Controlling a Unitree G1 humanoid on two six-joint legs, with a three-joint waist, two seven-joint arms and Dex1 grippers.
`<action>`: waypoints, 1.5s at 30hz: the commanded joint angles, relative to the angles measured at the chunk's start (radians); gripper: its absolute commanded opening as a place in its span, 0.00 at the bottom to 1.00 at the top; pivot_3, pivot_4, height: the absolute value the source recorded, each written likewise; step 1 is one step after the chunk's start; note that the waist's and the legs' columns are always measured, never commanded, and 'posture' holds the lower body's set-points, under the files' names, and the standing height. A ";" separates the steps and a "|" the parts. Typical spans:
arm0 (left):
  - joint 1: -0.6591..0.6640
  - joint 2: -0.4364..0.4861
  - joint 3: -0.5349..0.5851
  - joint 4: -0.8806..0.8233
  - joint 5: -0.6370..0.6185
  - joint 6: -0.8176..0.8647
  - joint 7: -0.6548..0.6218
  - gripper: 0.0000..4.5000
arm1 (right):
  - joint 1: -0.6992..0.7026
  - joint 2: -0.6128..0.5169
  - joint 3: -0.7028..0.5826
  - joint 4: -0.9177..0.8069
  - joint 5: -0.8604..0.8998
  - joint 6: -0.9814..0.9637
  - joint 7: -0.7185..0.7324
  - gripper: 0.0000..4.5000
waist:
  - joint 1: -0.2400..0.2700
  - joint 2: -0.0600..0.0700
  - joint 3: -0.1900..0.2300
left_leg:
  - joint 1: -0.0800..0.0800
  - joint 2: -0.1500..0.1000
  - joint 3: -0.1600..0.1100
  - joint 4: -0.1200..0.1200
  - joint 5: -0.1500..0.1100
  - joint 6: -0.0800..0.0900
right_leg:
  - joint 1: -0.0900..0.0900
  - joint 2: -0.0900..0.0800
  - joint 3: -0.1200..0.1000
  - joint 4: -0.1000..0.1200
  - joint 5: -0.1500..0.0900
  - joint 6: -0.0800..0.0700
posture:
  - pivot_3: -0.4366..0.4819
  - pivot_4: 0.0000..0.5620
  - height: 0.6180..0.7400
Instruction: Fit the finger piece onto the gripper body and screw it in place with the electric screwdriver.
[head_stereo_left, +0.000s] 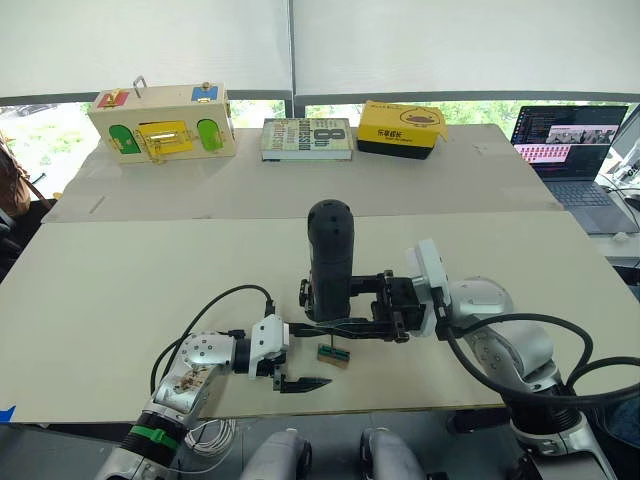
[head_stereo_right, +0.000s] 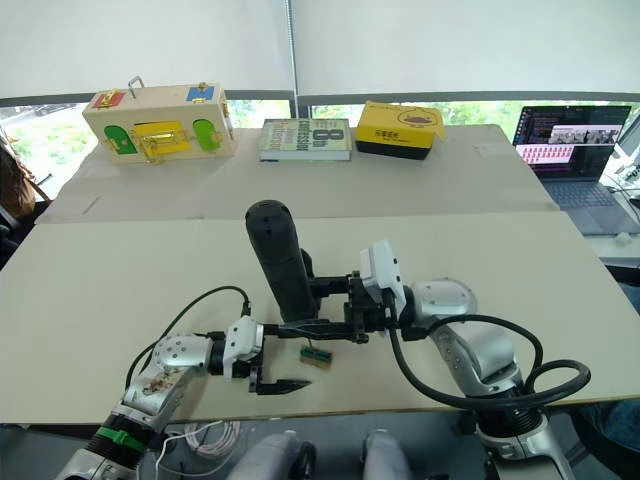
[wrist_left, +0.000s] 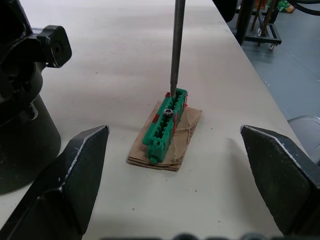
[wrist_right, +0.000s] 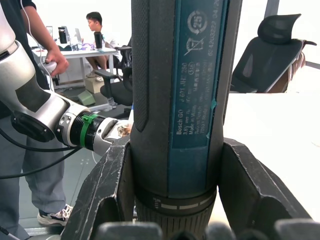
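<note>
— Gripping what, on your right side?

— Clamped in my right pincer (wrist_right: 170, 210) is the electric screwdriver (head_stereo_left: 330, 262), held upright, its thin bit pointing down onto a small green-topped block (wrist_left: 165, 125).

— And your left pincer?

— My left pincer (wrist_left: 175, 185) is spread wide and holds nothing. The block lies on the bench (head_stereo_left: 150, 280) just ahead of it, between the fingertips' line of sight, on a scrap of cardboard (wrist_left: 187, 137). The screwdriver body (wrist_left: 25, 100) stands beside my left pincer, close to the block.
</note>
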 joint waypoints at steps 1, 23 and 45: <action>0.032 0.007 -0.027 0.059 0.038 0.028 0.012 0.99 | -0.023 0.019 -0.010 -0.026 0.010 -0.032 0.001 0.43 | 0.000 0.000 0.000 | 0.000 0.000 0.000 0.000 0.000 0.000 | 0.000 0.000 0.000 0.000 0.000 0.000 | 0.48 0.27 1.00; 0.035 0.007 -0.028 0.057 0.036 0.027 0.008 0.99 | 0.000 0.010 -0.018 -0.013 -0.012 -0.043 0.014 0.43 | 0.000 0.000 0.000 | -0.001 0.000 0.000 0.000 0.000 0.000 | 0.000 0.000 0.000 0.000 0.000 0.000 | 0.48 0.27 1.00; 0.038 0.008 -0.031 0.064 0.038 0.022 0.005 0.99 | 0.007 0.012 -0.017 0.001 -0.028 -0.059 0.009 0.43 | 0.000 0.000 0.000 | -0.001 0.000 0.000 0.000 0.000 0.000 | 0.000 0.000 0.000 0.000 0.000 0.000 | 0.48 0.27 1.00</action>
